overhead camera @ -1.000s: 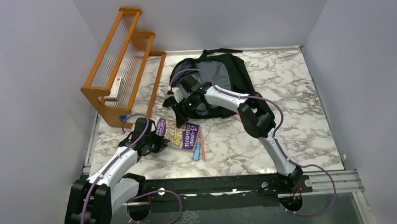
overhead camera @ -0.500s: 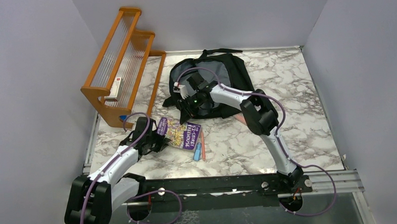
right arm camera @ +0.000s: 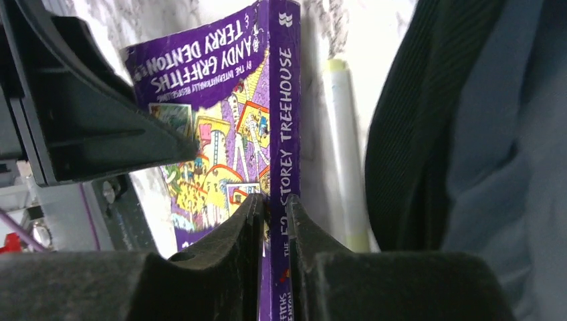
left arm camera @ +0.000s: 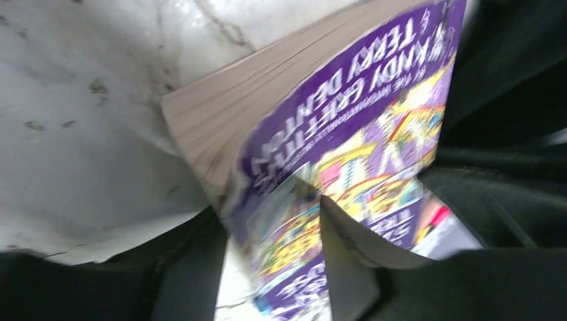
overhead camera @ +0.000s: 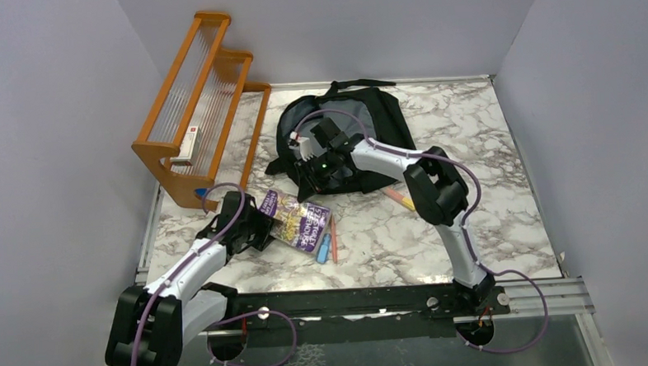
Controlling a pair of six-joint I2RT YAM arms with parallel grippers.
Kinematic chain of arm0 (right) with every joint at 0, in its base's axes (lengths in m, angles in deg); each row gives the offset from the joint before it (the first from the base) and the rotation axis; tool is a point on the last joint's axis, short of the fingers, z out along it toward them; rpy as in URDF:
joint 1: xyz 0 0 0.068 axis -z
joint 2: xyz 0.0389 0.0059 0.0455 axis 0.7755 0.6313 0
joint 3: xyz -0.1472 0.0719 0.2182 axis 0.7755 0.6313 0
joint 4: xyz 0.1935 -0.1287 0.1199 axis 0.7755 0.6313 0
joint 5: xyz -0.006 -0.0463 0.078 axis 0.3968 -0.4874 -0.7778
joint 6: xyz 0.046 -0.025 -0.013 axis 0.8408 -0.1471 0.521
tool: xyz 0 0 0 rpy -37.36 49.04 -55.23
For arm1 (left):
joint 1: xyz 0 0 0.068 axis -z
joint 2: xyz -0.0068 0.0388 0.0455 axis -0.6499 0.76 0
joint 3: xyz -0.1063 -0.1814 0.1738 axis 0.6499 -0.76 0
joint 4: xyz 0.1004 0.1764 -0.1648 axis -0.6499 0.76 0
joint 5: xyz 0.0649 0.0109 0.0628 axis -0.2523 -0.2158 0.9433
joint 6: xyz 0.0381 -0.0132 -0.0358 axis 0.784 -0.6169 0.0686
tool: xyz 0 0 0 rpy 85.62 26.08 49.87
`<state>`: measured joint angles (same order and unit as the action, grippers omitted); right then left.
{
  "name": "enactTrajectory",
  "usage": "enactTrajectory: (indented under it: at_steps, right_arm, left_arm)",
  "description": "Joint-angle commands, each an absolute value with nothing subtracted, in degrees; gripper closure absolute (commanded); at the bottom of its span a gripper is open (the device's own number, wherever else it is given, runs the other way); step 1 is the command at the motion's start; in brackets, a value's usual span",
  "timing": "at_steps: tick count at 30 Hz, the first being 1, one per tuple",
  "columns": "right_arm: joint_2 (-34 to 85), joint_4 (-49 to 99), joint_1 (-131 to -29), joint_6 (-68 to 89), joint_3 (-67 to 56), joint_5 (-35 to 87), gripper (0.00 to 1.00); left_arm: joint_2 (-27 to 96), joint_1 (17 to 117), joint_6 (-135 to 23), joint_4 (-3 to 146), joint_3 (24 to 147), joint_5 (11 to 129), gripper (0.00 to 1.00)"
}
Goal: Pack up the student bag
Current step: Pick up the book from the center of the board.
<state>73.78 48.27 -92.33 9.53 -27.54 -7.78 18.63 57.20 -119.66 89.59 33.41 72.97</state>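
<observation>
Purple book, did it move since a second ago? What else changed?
Yes. The left gripper is opening at the purple book, which tipped up and edged right. The right arm's elbow swung right, uncovering an orange pen; the right gripper crept a little farther over the student bag. Bag, wooden rack and blue pen stayed put.

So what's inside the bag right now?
Only grey lining shows in the bag. The right gripper covers part of the mouth; deeper inside is hidden.
</observation>
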Motion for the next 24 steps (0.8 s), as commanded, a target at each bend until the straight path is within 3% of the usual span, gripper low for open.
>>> enactTrajectory:
  at_steps: [1,4,13,18,24]
  right_arm:
    - [67.3,49.8,-96.7,15.0,-24.1,-13.0,0.99]
    - [65.4,48.2,-96.1,15.1,-22.3,-10.4,0.99]
    - [63.0,44.4,-93.8,16.9,-19.3,-9.3,0.99]
    - [61.0,44.1,-93.6,17.4,-16.1,-2.1,0.99]
    - [56.9,43.3,-93.0,18.3,-11.3,4.2,0.78]
  left_arm:
    - [19.0,58.3,-119.7,93.7,31.1,76.2,0.38]
    - [15.6,58.2,-119.2,96.1,33.1,77.6,0.28]
    - [14.5,58.2,-117.5,96.6,33.3,78.5,0.28]
    - [16.2,58.3,-116.3,94.7,33.5,76.5,0.22]
    - [20.1,59.2,-115.4,92.8,34.9,75.3,0.24]
